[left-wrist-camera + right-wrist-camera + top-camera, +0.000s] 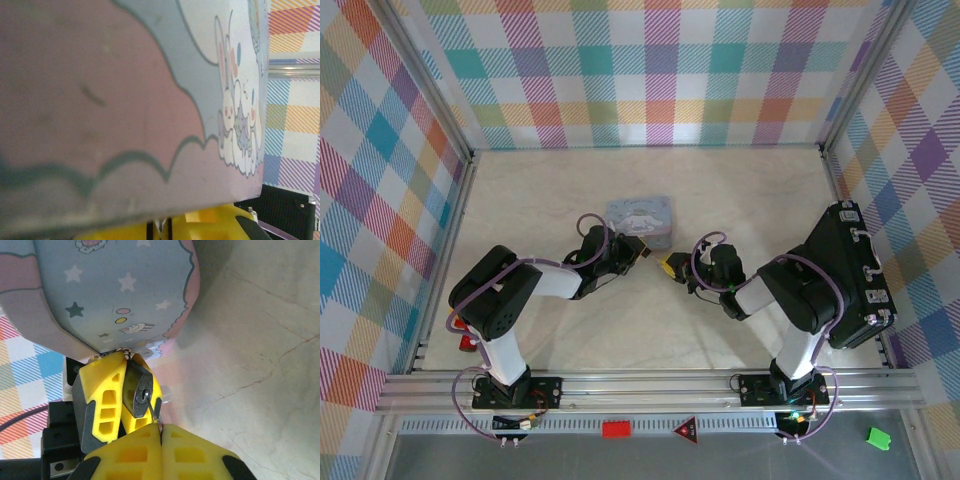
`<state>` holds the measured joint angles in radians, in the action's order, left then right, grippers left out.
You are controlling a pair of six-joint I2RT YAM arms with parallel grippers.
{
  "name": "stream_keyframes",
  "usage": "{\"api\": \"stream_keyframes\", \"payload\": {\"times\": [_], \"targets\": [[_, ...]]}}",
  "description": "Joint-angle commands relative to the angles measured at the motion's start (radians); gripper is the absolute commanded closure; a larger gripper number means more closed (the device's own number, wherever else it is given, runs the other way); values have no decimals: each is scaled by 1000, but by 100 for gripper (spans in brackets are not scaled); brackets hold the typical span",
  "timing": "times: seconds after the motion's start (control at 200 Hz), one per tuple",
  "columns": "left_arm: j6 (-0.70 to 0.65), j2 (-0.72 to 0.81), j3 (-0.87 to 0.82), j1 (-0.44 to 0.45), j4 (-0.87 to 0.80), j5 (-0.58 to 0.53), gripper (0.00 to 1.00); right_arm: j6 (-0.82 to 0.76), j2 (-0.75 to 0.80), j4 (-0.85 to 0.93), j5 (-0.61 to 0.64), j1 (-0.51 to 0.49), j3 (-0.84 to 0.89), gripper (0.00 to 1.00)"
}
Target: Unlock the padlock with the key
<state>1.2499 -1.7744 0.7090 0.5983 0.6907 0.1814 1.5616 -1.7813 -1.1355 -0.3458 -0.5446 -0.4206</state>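
The padlock (141, 387), small with a dark body, is pinched between the yellow fingers (100, 395) of my left gripper (642, 252), its keyhole facing the right wrist camera. My right gripper (161, 432) is shut on the thin silver key (152, 412), whose tip sits at the keyhole. In the top view the right gripper (670, 266) meets the left one just in front of the blue cartoon tin (640, 220). The shackle is hidden behind the fingers. The tin (125, 100) looms blurred in the left wrist view, with yellow fingers (210, 222) below it.
A big black case (850, 275) stands against the right wall, close to the right arm, and its corner (285, 205) shows in the left wrist view. Plaid walls enclose the pale table (570, 340) on three sides. A small red object (468, 343) lies by the left arm's base.
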Motion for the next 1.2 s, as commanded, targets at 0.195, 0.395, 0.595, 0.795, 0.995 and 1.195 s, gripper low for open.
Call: {"api": "stream_keyframes", "payload": {"times": [0.195, 0.395, 0.595, 0.795, 0.995, 1.195], "targets": [[69, 6, -14, -11, 97, -4, 92, 57, -40, -135, 2, -11, 1, 100], [84, 9, -14, -11, 107, -8, 92, 76, -66, -164, -4, -14, -4, 100], [89, 14, -14, -11, 107, -8, 92, 86, -82, -189, 8, -17, -3, 100], [103, 10, -22, -11, 119, -11, 92, 97, -79, -205, 12, -19, -5, 100], [117, 11, -25, -11, 125, -21, 92, 71, -40, -159, 29, -19, 8, 100], [118, 20, -22, -11, 121, -23, 92, 69, -31, -159, 36, -18, 8, 100]]}}
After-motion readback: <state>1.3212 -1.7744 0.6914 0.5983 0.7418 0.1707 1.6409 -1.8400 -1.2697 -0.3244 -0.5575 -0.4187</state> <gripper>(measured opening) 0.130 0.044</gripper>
